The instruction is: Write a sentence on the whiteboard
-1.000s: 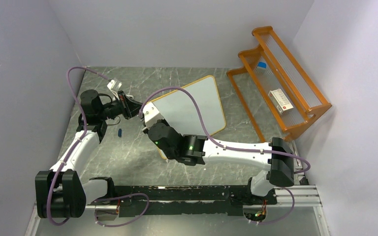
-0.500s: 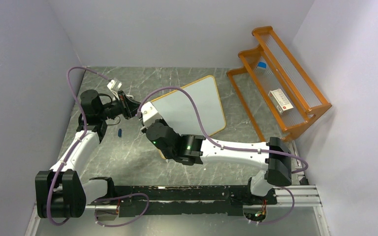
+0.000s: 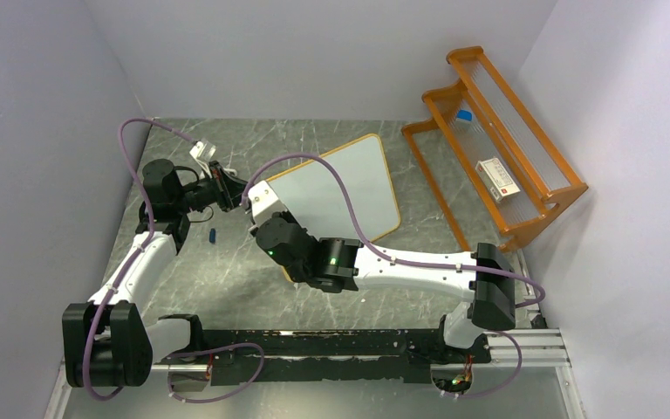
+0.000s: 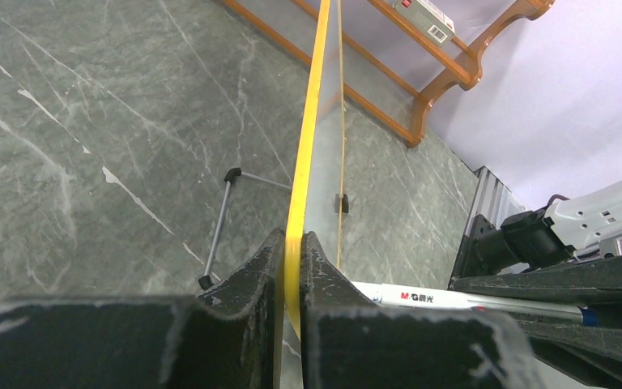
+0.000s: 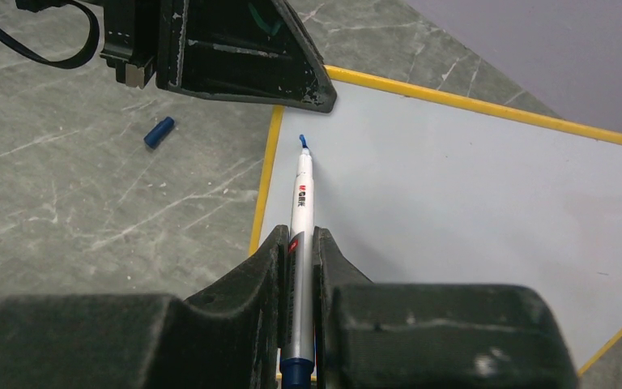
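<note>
Item: whiteboard point(image 3: 349, 188), orange-framed, propped at a tilt on the grey marble bench point(image 3: 227, 288), to the left of the orange rack point(image 3: 497, 148). Its surface is blank but for a small blue mark at the marker's tip, and no lettering of the sentence can be seen in any view. Left tool point(image 4: 291, 255): clenched on the board's left frame edge, by which the board is steadied. Right tool point(image 5: 298, 243): clamped round an uncapped blue marker point(image 5: 302, 190). The marker's tip is set just inside the frame at the corner held by the left tool; whether the tip is touching the surface cannot be told. Blue cap point(image 5: 159, 131): lying on the bench, apart from the board. Change noted: over the last second the right arm has been shifted slightly toward that corner, while the left arm is unchanged. Assessment: the marker is judged to be at the opening stroke. Writing is only just begun, and nearly the whole sentence remains to be done.
</note>
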Robot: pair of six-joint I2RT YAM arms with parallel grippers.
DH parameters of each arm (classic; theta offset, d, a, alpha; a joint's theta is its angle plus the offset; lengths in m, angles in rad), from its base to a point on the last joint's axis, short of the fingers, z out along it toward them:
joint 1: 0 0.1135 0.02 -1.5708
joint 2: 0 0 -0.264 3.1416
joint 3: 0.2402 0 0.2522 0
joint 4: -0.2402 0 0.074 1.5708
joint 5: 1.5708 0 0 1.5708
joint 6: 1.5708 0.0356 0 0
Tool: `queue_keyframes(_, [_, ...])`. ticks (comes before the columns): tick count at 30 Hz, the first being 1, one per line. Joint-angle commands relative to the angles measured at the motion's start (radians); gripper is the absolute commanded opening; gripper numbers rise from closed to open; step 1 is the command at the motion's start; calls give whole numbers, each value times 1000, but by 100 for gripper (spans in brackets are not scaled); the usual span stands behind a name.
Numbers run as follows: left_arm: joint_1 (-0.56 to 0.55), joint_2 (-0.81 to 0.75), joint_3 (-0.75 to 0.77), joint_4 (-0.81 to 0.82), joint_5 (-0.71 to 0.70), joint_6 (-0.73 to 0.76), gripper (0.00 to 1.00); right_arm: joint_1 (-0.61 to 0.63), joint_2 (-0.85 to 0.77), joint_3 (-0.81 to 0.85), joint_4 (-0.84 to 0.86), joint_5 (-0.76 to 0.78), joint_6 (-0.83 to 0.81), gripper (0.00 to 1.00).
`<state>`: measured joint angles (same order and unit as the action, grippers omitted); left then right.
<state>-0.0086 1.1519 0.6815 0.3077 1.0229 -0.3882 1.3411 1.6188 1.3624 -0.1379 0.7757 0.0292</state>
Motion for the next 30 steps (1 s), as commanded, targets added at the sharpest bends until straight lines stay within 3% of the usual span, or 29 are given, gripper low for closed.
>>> queue_keyframes(1, [-16, 3, -4, -71, 3, 40, 5, 0, 15, 31, -46, 12, 34, 0])
queue_keyframes(30, [-15, 0, -8, -69, -3, 35, 5, 7, -10, 8, -197, -28, 155, 0])
